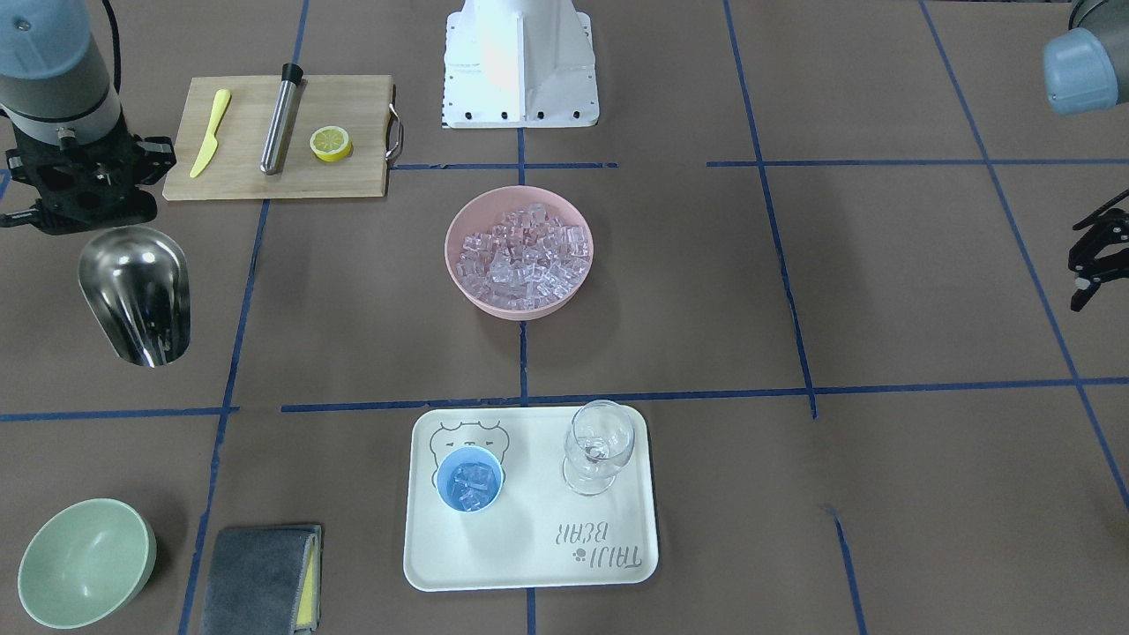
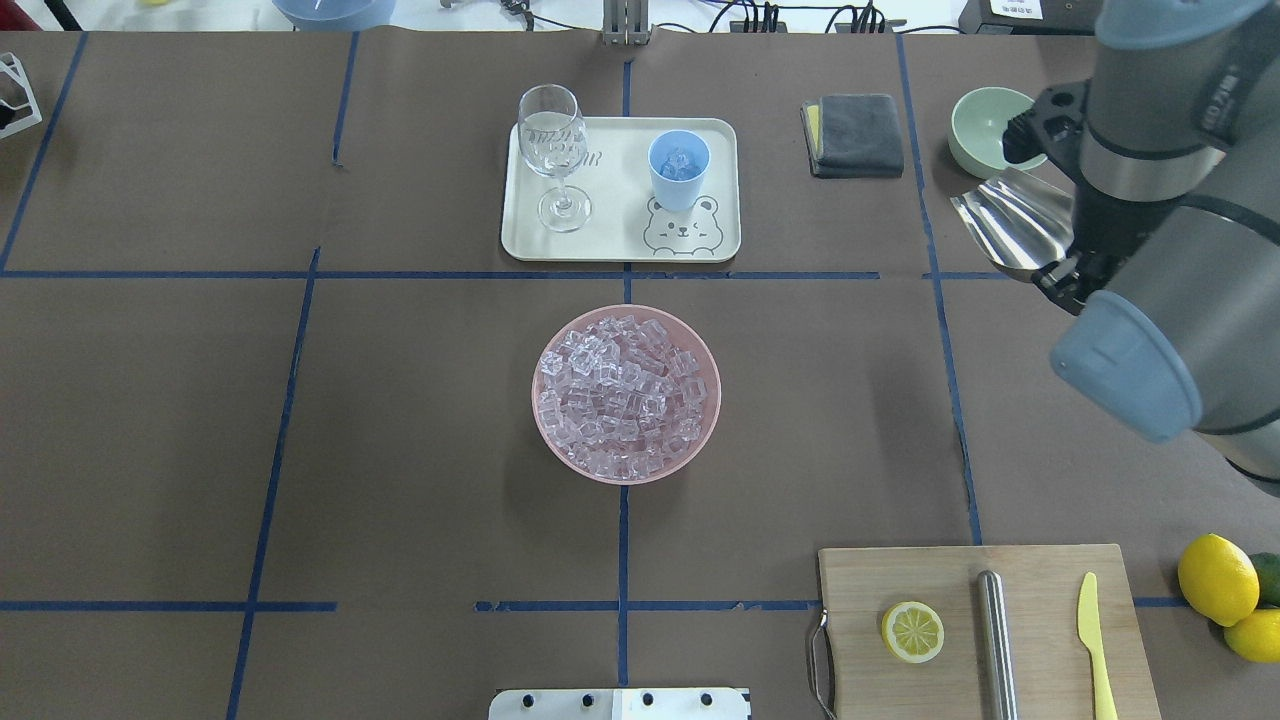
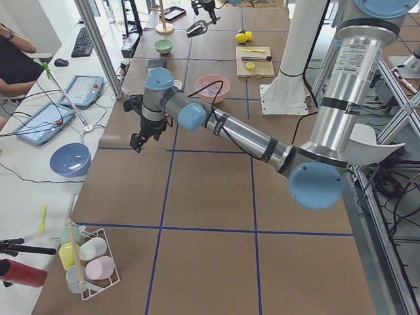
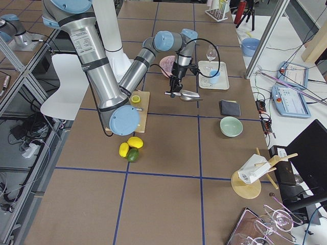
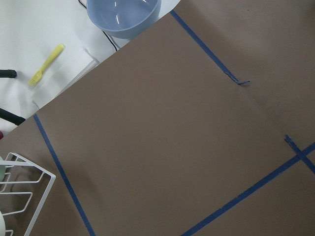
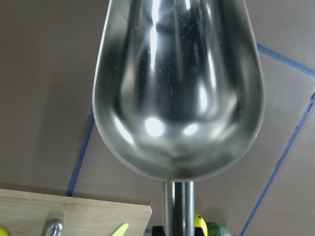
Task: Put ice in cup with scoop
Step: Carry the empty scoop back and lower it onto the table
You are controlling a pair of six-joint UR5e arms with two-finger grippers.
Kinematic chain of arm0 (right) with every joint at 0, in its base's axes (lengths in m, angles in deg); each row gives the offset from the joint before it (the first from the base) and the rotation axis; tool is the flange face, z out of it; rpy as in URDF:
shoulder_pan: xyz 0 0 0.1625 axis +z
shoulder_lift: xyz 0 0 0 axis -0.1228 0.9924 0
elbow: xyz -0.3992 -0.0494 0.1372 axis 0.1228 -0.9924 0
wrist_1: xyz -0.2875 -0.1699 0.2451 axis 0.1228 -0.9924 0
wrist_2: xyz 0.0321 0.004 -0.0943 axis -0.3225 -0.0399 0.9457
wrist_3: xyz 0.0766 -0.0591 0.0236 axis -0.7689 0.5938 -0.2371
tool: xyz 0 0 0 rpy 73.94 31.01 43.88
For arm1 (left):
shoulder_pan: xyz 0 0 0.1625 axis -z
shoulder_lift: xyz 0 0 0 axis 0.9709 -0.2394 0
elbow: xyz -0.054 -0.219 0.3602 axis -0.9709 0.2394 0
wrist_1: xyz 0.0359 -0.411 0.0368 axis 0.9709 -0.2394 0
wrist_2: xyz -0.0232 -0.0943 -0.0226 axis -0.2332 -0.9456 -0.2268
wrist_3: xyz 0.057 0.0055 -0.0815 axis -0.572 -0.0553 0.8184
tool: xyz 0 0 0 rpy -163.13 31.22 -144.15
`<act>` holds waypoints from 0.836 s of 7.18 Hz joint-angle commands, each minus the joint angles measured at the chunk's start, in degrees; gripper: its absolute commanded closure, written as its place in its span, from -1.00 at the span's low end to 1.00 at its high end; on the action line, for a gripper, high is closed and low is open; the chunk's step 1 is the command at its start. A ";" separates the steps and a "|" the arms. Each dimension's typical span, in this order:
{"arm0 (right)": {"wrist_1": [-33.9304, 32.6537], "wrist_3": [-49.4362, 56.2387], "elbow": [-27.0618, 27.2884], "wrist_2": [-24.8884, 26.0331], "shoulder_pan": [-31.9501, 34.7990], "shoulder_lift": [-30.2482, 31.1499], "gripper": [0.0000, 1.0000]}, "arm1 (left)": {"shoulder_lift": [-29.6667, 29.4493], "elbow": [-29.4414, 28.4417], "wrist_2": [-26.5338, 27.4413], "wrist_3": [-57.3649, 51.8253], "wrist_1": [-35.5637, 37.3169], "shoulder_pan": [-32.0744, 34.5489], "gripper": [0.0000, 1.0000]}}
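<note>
Gripping the empty scoop (image 1: 137,295) by its handle in the right claw (image 1: 84,212), trough aimed away from the base (image 1: 520,62), well right of the ice (image 1: 525,251) in the pink bowl (image 1: 520,309), with the cup (image 1: 470,481), cubes inside, on the tray (image 1: 529,538) beyond and the left claw (image 1: 1094,260) spread, farther off

scoop (image 6: 177,88) handle cut off at wrist view's bottom, left tool (image 1: 1083,275) clipped by front view's edge

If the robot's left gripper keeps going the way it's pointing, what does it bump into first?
Probably just the table. The left gripper points down, and its wrist view shows only bare brown tabletop ahead, though how far away is hard to judge.
</note>
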 commanded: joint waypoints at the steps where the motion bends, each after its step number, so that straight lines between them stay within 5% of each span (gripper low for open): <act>1: 4.73 -6.19 1.36 -4.22 0.83 4.74 1.00 | -0.13 -0.16 -0.03 0.15 -0.07 -0.09 -1.00; 4: 34.46 -17.58 0.67 -6.69 0.74 23.16 1.00 | -0.30 -0.25 -0.03 0.15 -0.07 -0.18 -1.00; 6: 47.26 -28.03 -2.84 -7.13 -0.30 27.42 1.00 | -0.30 -0.33 -0.03 0.24 -0.07 -0.18 -1.00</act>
